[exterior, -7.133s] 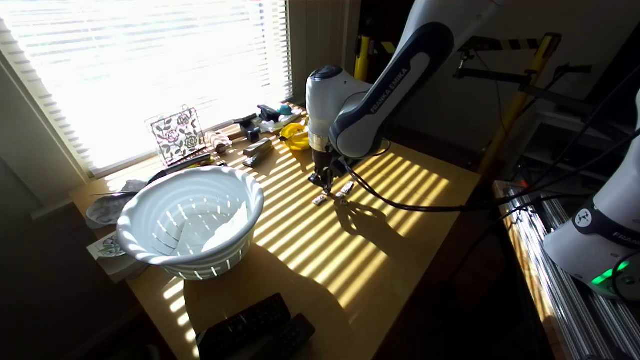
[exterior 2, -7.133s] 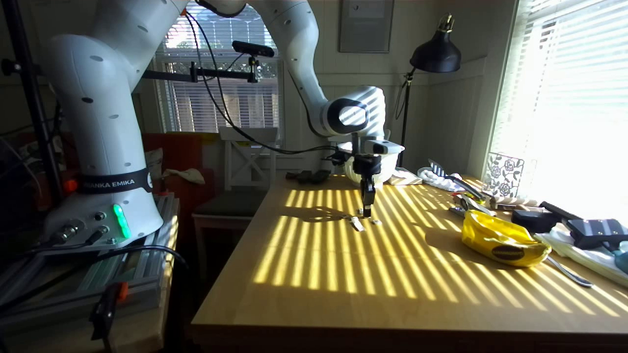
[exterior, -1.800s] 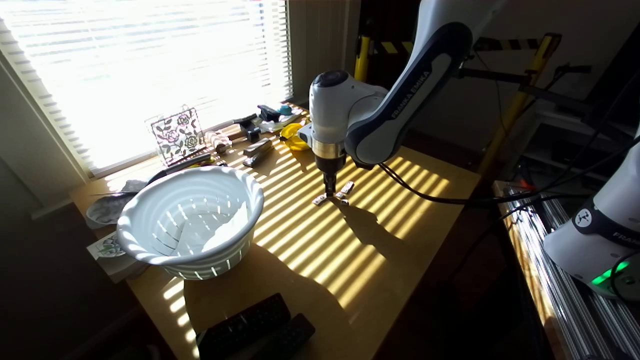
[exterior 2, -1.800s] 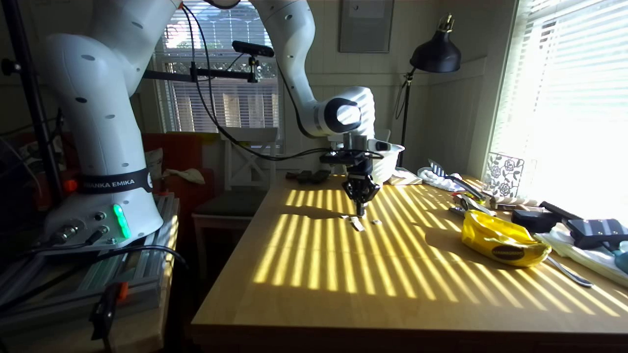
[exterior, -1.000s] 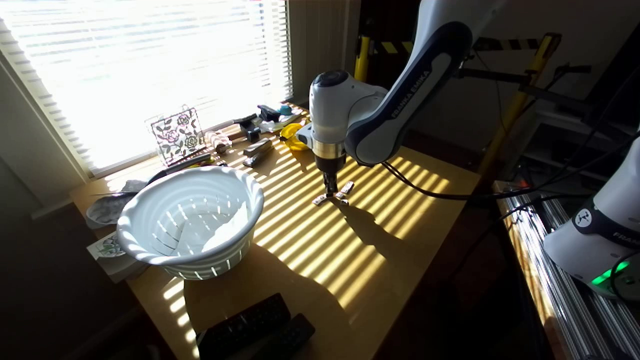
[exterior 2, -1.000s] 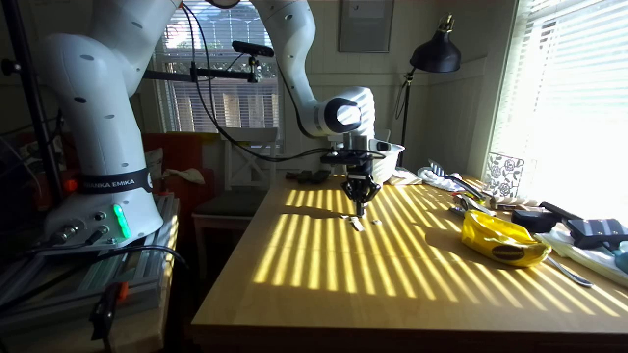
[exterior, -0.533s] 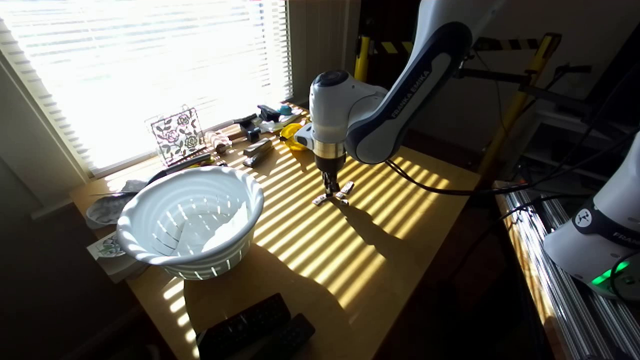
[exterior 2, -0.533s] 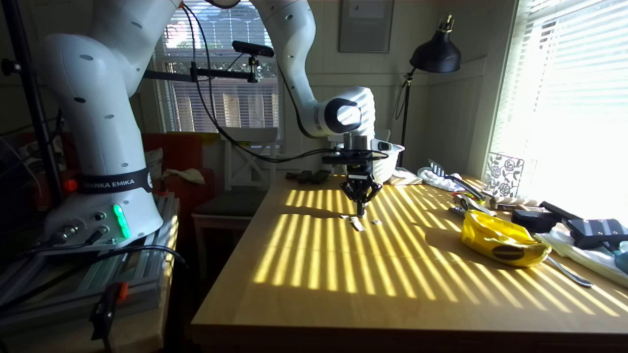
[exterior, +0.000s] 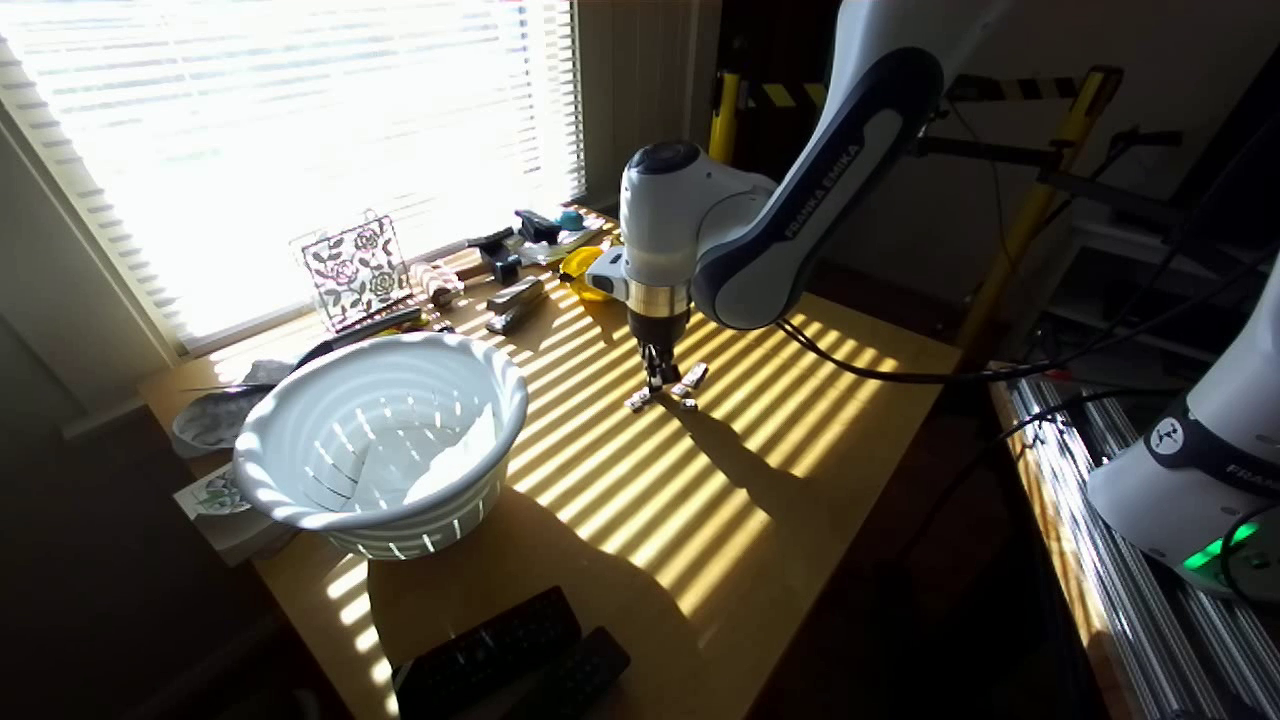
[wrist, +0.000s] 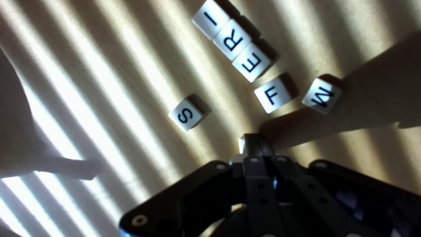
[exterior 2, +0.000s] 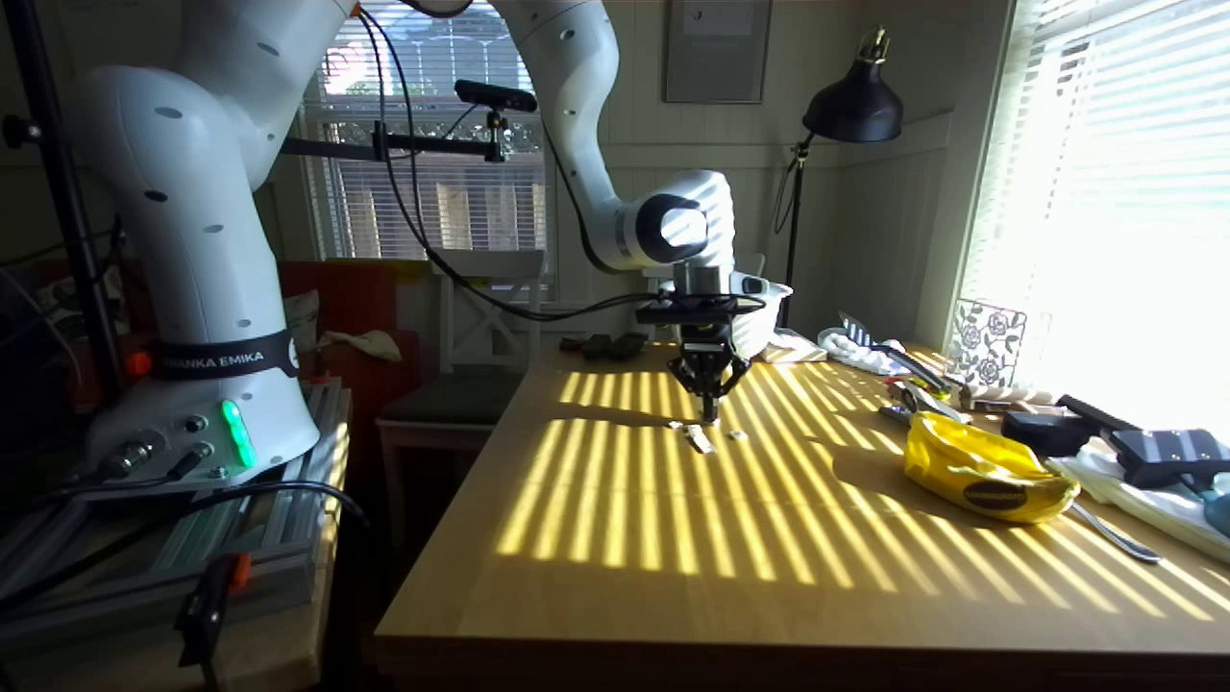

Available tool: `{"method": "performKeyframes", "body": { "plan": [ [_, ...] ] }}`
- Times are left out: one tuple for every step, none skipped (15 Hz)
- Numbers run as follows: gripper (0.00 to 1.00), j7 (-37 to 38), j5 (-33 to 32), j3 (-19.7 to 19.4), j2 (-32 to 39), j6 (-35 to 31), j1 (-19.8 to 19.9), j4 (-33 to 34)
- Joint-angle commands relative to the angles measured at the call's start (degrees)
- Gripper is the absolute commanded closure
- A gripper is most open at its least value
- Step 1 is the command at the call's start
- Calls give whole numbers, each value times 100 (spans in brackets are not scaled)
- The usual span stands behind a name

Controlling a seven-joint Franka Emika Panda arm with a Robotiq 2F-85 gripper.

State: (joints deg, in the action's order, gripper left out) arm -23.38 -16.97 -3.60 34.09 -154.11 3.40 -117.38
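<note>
Small white letter tiles (exterior 2: 700, 439) lie face up on the table (exterior 2: 596, 605). From my wrist I see the I tile (wrist: 210, 19), the R tile (wrist: 232, 39) and the E tile (wrist: 252, 62) touching in a slanting row, the I farthest from me. The F tile (wrist: 272, 95) sits just beside the E, a little apart and nearer to me; the M tile (wrist: 321, 95) lies to its right, along the edge of a broad shadow (wrist: 371, 95). The S tile (wrist: 185, 115) lies by itself on the left.

My end effector (wrist: 259, 144) points straight down, clenched, tip against tip, on the near side of the F. A pale sliver (wrist: 241, 145) shows just left of the tips; it is too hidden for me to name. Whether I touch the wood I cannot tell.

Farther out, in an exterior view, the white basket (exterior: 330, 390) stands left of the tiles, and two dark remotes (exterior: 500, 640) lie at the near end. A stapler-like thing (exterior: 517, 293) lies farther back, toward the bright window blinds (exterior: 300, 130). In an exterior view, a yellow pouch (exterior 2: 990, 481) rests to the right of the tiles and nearer, with a metal handle (exterior 2: 1115, 534) beside it. A floral panel (exterior 2: 987, 344) stands on the right by the blinds, and a black lamp (exterior 2: 853, 106) rises beyond the far end.
</note>
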Motion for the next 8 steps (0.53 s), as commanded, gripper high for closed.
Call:
{"method": "performKeyframes", "body": {
  "plan": [
    [100,-263,-199,90,138,-160,125,44],
    [100,-333,-225,92,138,-169,130,39],
    [100,-394,-240,94,137,-168,134,36],
    [100,-459,-251,102,133,-164,144,31],
    [100,-514,-263,106,130,-159,149,27],
    [100,-576,-263,120,120,-150,163,17],
    [100,-619,-233,146,90,-122,188,4],
    [100,-655,-204,168,33,-99,214,-25]
  ]
}}
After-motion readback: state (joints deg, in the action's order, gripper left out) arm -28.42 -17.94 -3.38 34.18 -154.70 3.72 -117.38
